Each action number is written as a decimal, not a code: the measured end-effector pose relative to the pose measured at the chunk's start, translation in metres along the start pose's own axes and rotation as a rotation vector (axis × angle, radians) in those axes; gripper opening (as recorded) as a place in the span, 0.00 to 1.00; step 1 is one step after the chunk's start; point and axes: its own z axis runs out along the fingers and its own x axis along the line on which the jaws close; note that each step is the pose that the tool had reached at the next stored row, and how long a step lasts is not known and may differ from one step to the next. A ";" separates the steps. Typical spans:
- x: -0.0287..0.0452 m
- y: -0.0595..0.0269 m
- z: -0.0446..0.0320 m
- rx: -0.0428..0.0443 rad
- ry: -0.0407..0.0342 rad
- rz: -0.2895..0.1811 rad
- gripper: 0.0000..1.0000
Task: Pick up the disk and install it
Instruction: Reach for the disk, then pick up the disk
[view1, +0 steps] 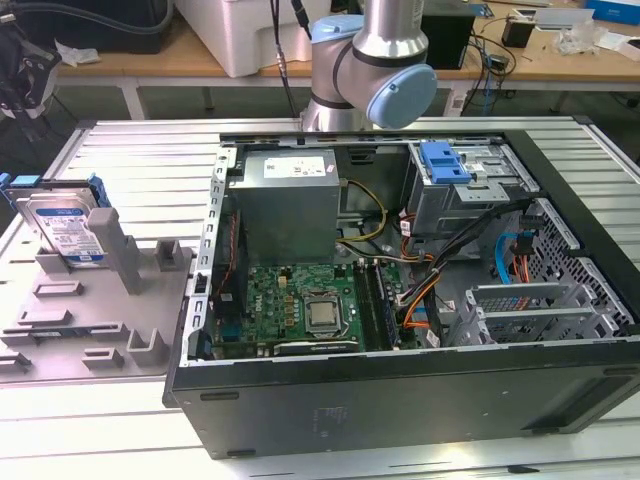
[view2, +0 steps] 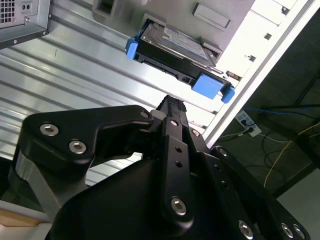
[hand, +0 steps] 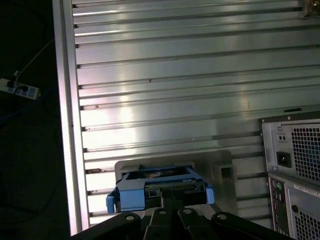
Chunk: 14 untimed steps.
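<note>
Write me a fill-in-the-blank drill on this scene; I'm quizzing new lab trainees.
1. The disk stands to the exterior view's ___ of the case.
2. Its carrier rail is ___.
3. The case lies ___, showing its motherboard.
4. In the second wrist view, the gripper is nearest the ___.
Missing: left; blue; open; disk.

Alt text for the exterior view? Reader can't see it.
The disk stands on edge in a grey holder at the exterior view's left, on a slatted metal table. Beside it lies an open computer case, motherboard exposed, with the robot arm behind it.
</note>
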 end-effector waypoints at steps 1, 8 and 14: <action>0.0000 0.0000 0.0000 0.0000 0.0000 0.000 0.11; 0.0001 0.0000 0.0000 0.0000 0.0000 0.000 0.11; 0.0002 0.0000 0.0000 0.0000 0.0000 0.000 0.11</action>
